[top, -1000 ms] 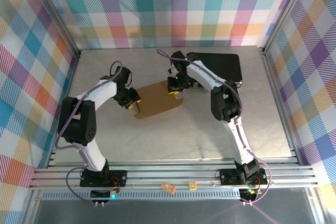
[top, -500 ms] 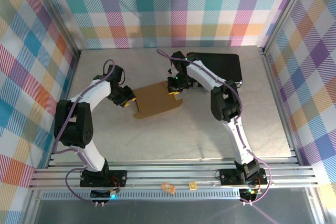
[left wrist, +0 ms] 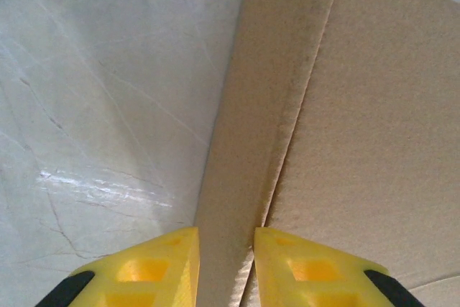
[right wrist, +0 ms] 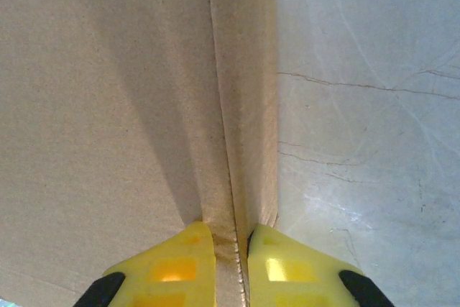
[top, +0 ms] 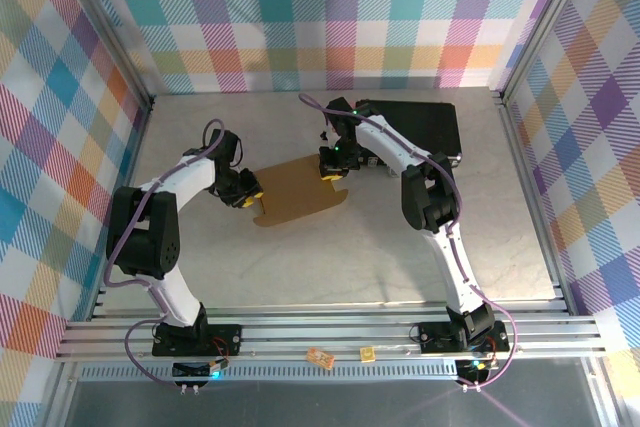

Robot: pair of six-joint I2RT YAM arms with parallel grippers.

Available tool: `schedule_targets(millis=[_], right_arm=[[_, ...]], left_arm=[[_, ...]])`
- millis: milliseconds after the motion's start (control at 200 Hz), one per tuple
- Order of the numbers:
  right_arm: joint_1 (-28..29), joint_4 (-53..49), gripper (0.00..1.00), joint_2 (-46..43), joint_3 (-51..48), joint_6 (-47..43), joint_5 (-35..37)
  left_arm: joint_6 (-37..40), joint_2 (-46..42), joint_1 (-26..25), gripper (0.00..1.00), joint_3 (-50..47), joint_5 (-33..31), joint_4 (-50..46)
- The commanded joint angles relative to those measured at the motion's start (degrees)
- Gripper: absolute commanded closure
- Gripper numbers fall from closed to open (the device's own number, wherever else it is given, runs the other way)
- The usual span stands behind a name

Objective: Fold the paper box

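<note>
Brown paper box (top: 300, 192) is lying on the desk (top: 350, 257), right jaws clamping one raised flap (right wrist: 241, 106), left jaws straddling the other, grip unclear, so uneven pulling is risking a skewed crease.

One paper box (top: 300, 190); one black case (top: 415, 127); two hands (top: 250, 191) (top: 333, 172); perhaps two scraps (top: 320, 357) (top: 368, 353).

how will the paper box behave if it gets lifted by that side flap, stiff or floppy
Probably light and fairly stiff: the paper box is one thin corrugated sheet lying flat. It will likely hinge at the creased flap the right tool pinches, so the panel may sag. On the smooth table it may slide when pushed.
</note>
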Motion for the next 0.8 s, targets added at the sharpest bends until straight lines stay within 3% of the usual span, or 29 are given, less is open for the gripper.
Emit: schedule_targets(millis=[0,195,280,485,795], right_arm=[[0.5,-4.2,0.87,1.6,0.0,0.2,1.3],[0.5,-4.1,0.88,1.6,0.1,0.5,1.1],[0.4,-4.1,0.88,1.5,0.2,0.5,1.1],[0.1,-4.2,0.88,1.8,0.2,0.5,1.0],[0.0,-4.2,0.88,1.7,0.3,0.6,0.8]], left_arm=[[1.2,1.6,-1.1,0.73,-2.0,-0.4,-0.4],[2.1,2.3,-2.3,0.74,-2.1,-4.2,-3.3],[1.4,-0.8,-2.3,0.68,-3.4,-4.6,-2.3],[0.7,-4.9,-2.1,0.64,-1.4,-4.2,-3.4],[0.9,-2.7,-1.9,0.64,-1.3,-1.4,-2.7]])
